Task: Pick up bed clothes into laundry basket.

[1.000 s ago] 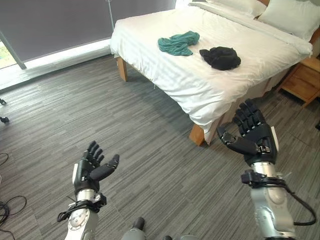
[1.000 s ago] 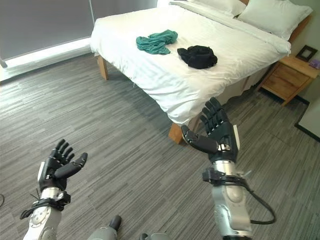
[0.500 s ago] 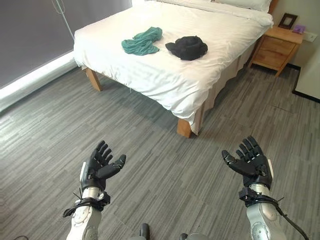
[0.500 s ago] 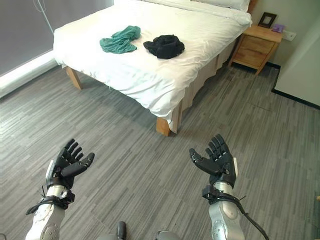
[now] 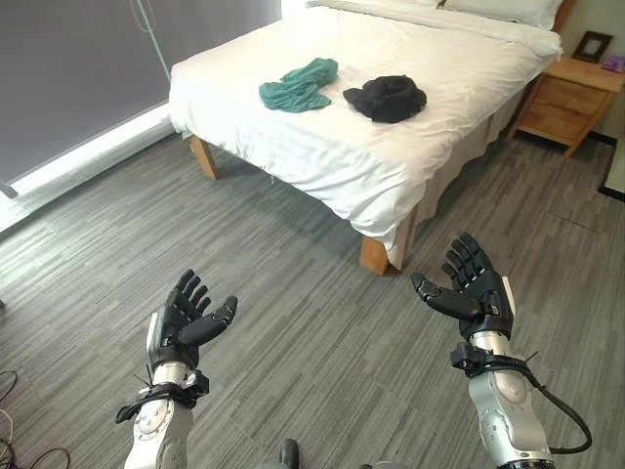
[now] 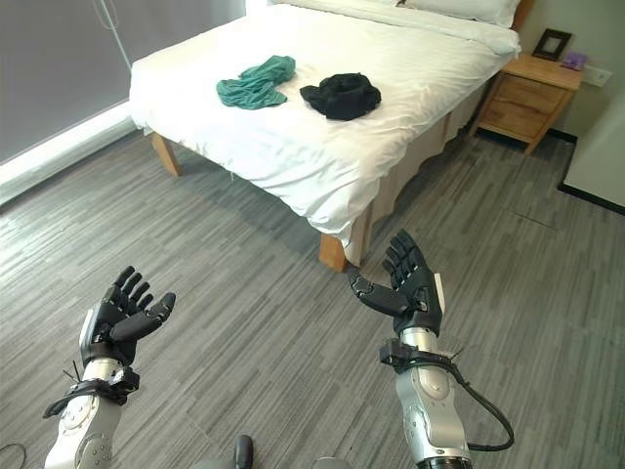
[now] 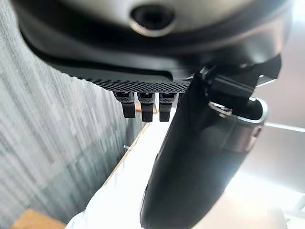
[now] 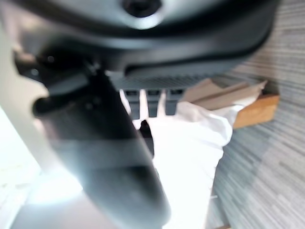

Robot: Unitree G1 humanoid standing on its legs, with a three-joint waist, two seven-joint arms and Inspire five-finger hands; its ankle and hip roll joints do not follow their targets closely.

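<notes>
Grey wood-grain plank flooring (image 5: pixel 293 293) spread out before us, with a wooden-legged bed under a white sheet (image 5: pixel 391 147) taken as our landmark. On the bed's sheet, toward its foot end, we saw a crumpled teal cloth garment (image 5: pixel 299 85), and just beside it, a little nearer the pillows, a bunched black cloth garment (image 5: pixel 387 98); the two lay close but apart. A white pillow (image 5: pixel 508 8) sat at the bed's head. Past the head end stood a light wooden nightstand (image 5: pixel 564 96) bearing a small dark picture frame (image 5: pixel 593 45).

Our left hand (image 5: pixel 184 325) hovered over the floor well short of the bed's foot corner, palm inward, fingers spread and straight, empty. Our right hand (image 5: pixel 471 290) hung near the bed's closest wooden leg (image 5: pixel 374 256), likewise with fingers extended and thumb out, grasping nothing.
</notes>
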